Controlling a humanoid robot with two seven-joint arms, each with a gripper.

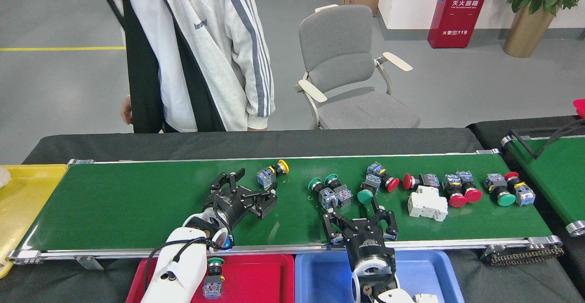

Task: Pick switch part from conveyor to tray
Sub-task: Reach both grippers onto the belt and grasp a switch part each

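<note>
One green switch (214,275) in red tray (260,275); many left on conveyor (128,202). Left end effector (249,193) wide near yellow switch (272,173); right end effector (358,218) wide, empty.

A factory floor: long dark-green conveyor belt (137,202) in a silver frame, yellow floor line (59,48), red fire-extinguisher cabinet (457,14).

Yellow-capped switch part (272,173) lies sideways on green conveyor (137,202).

Left claw (247,188), right claw (360,216) spread.
</note>
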